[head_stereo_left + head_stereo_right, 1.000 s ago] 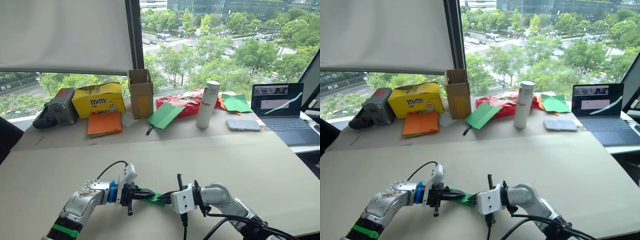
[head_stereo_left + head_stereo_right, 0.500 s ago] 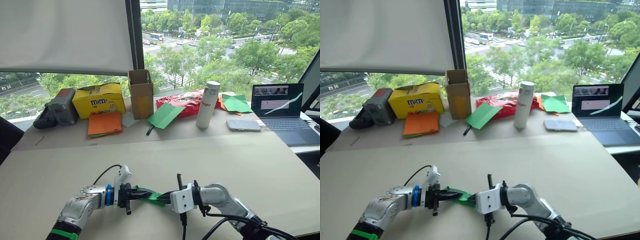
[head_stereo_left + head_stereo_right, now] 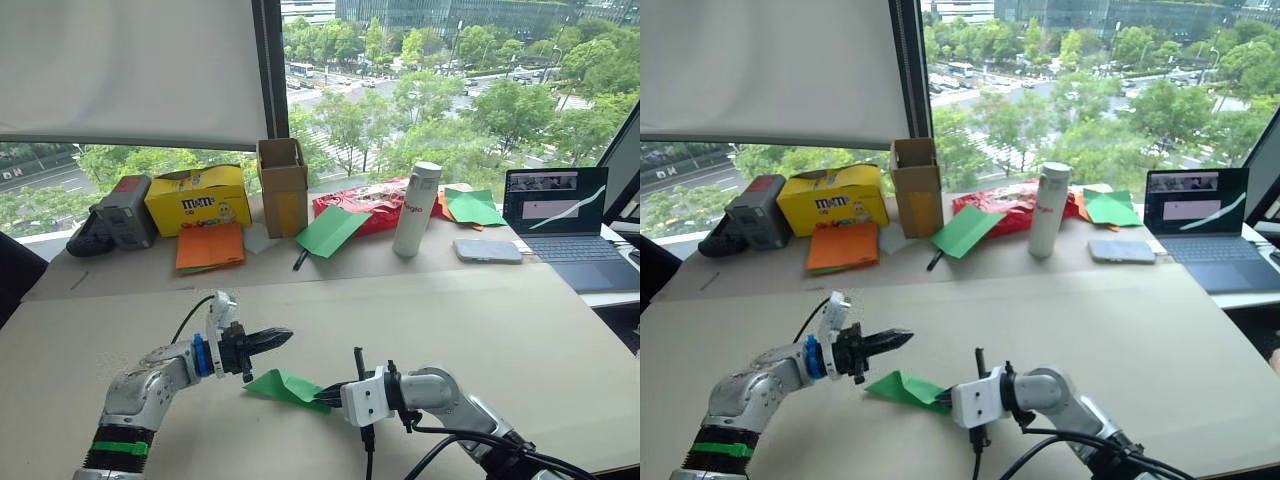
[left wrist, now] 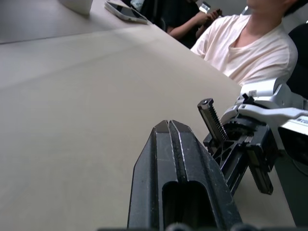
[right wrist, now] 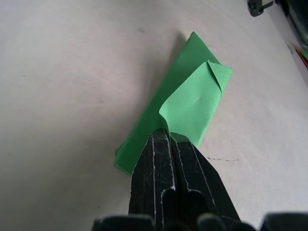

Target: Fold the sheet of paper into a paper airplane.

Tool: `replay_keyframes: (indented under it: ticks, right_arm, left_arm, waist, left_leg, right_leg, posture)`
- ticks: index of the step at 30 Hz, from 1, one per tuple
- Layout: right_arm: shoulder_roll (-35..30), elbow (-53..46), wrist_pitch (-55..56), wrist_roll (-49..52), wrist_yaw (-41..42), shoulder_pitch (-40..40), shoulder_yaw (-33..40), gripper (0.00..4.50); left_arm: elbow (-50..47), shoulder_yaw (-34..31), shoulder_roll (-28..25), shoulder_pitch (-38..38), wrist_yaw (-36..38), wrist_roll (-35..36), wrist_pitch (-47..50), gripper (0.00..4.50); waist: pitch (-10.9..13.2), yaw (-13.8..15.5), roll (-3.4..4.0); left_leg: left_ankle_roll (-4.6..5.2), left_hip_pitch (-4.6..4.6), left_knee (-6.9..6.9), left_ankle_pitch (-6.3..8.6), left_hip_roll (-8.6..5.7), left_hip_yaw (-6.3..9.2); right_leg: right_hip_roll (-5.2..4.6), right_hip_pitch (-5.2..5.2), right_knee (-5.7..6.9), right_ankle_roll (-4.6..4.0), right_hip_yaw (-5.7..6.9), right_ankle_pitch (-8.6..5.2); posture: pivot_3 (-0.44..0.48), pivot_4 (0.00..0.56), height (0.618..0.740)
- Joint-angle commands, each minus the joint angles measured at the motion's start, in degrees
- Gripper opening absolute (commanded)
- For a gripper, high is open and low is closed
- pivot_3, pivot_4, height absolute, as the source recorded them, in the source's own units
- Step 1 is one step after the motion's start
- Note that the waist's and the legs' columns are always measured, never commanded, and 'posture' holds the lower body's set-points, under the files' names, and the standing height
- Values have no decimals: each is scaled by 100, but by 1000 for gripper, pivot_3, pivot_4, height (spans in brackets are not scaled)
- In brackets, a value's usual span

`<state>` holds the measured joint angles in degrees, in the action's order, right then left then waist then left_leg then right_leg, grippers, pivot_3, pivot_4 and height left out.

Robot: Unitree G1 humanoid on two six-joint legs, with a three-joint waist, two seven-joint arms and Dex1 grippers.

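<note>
The green sheet of paper is folded into a narrow, layered wedge like a paper airplane and lies on the tan table. One flap curls up on the paper. My right gripper is shut on the wedge's near end, its tips pinching the layers. My left gripper hovers above and to the left of the paper, shut on nothing and pointing right. In the left wrist view its fingers are pressed together, with the right gripper just beyond them.
Along the window stand a black device, a yellow box, orange sheets, a cardboard box, a green sheet, a red bag, a white bottle, a phone and a laptop. A person in a white shirt sits nearby.
My left gripper has let go of the green paper, risen and pulled back to the left. The paper now lies on the table, held only by the right gripper.
</note>
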<state>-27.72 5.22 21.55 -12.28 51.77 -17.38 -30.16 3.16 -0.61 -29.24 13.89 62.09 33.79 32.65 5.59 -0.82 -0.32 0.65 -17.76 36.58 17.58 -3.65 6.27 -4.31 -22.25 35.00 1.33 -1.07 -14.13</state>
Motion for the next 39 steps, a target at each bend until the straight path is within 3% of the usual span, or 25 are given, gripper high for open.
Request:
replay_keyframes:
  ticks: [1,7,16,18,23,26,33,39]
  right_arm:
    - [-54,359,-225,-278,53,93,-163,67]
    - [-64,379,-228,-270,65,105,-167,67]
    - [-153,358,-171,-229,137,144,-147,67]
    - [-167,364,-161,-227,151,149,-146,67]
    - [-179,386,-147,-233,180,134,-167,67]
    - [-177,393,-144,-230,195,126,-170,67]
    - [-171,411,-145,-234,187,108,-192,67]
    - [-167,400,-170,-250,146,116,-184,67]
  left_arm:
    - [-71,449,-112,-168,155,-514,-444,0]
    - [261,1118,-322,-432,291,-1443,-1293,0]
    - [1126,1027,-235,-268,81,-1683,-1979,0]
    - [1037,897,-164,-292,246,-1330,-1793,0]
    - [198,-73,61,-170,575,546,-546,0]
    - [180,-415,90,64,397,832,-251,0]
    - [406,415,-197,-88,586,-409,-908,0]
    - [805,787,-161,-133,445,-1056,-1206,0]
  waist:
    - [0,-1,0]
    - [-1,9,1]
    - [-9,31,14]
    - [-10,36,16]
    - [-1,13,2]
    - [2,21,-6]
    - [-1,12,2]
    - [1,35,-4]
  left_leg:
    - [0,0,-1,0,0,0]
    - [1,0,-6,2,2,-1]
    - [1,13,-12,2,2,0]
    - [1,20,-12,2,1,0]
    - [3,8,-11,3,-1,0]
    - [3,8,-7,3,0,3]
    - [1,13,-16,2,-7,2]
    - [1,11,-21,3,-6,3]
  right_leg:
    - [0,0,0,0,-1,0]
    - [-4,0,-2,0,-4,0]
    - [-4,8,-1,1,3,-1]
    - [-4,10,-1,2,6,-2]
    - [0,4,3,3,8,-2]
    - [0,3,0,3,14,-2]
    - [-3,5,-2,2,5,-2]
    - [-5,4,-6,2,6,-2]
  posture:
    - [0,150,740]
    - [0,150,740]
    - [0,150,740]
    - [0,150,740]
    - [0,150,740]
    - [0,150,740]
    - [0,150,740]
    - [0,150,740]
